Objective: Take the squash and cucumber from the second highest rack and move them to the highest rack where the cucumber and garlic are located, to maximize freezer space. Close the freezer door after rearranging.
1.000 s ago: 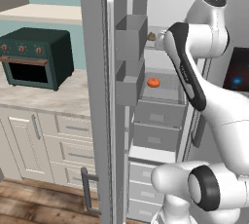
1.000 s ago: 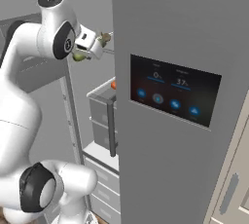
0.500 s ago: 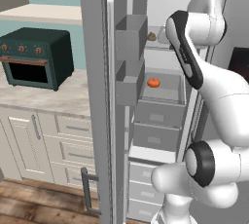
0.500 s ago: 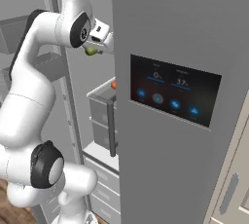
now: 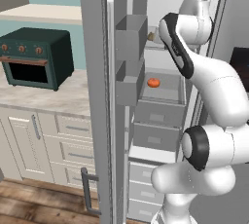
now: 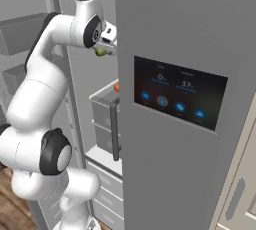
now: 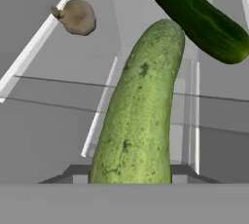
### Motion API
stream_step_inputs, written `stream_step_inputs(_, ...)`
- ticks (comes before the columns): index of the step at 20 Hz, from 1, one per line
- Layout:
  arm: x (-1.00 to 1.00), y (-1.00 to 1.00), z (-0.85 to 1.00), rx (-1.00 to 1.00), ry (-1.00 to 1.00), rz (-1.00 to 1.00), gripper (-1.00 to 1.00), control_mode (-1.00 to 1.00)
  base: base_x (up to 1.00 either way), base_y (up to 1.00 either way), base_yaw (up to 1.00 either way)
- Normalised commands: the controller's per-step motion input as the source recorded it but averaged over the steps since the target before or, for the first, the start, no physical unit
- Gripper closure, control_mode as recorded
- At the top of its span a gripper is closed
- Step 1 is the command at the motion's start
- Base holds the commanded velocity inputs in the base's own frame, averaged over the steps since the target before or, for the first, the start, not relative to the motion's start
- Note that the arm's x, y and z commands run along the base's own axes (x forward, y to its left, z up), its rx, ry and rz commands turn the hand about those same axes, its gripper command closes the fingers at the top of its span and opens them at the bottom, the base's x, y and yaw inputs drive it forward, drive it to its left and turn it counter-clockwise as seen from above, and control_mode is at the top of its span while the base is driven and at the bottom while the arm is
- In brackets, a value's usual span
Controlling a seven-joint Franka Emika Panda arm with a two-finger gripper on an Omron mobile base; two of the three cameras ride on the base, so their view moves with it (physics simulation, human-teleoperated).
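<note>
End effector [image 7: 131,179] advanced, gripping squash [image 7: 138,111].

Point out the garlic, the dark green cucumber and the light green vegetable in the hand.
garlic [image 7: 77,17]: hand view, middle of the beige bulb.
dark green cucumber [image 7: 197,16]: hand view, middle of its length.
light green vegetable [image 7: 141,106]: hand view, mid-body, above the hand holding it.

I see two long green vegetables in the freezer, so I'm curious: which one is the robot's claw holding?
The lighter, yellowish-green one, running up from the claw at the bottom of the hand view. The dark green one lies apart on the shelf near the garlic.
</note>
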Motion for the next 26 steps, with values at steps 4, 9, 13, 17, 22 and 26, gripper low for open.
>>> stream_step_inputs(4, 0.64, -0.12, -0.07, 0.0, 0.09, 0.0, 1.0, -1.0, 0.0, 0.0, 0.0)
stream_step_inputs(9, 0.63, -0.14, -0.03, 0.0, 0.06, 0.0, 1.0, -1.0, 0.0, 0.0, 0.0)
stream_step_inputs(13, 0.64, -0.1, -0.02, 0.0, 0.01, 0.0, 1.0, -1.0, 0.0, 0.0, 0.0)
stream_step_inputs(17, 0.5, -0.12, -0.17, 0.0, 0.0, 0.0, 1.0, -1.0, 0.0, 0.0, 0.0)
stream_step_inputs(22, 0.22, -0.13, -0.35, 0.0, 0.0, 0.0, 1.0, -1.0, 0.0, 0.0, 0.0)
stream_step_inputs(26, 0.24, -0.12, -0.31, 0.0, 0.0, 0.0, 1.0, -1.0, 0.0, 0.0, 0.0)
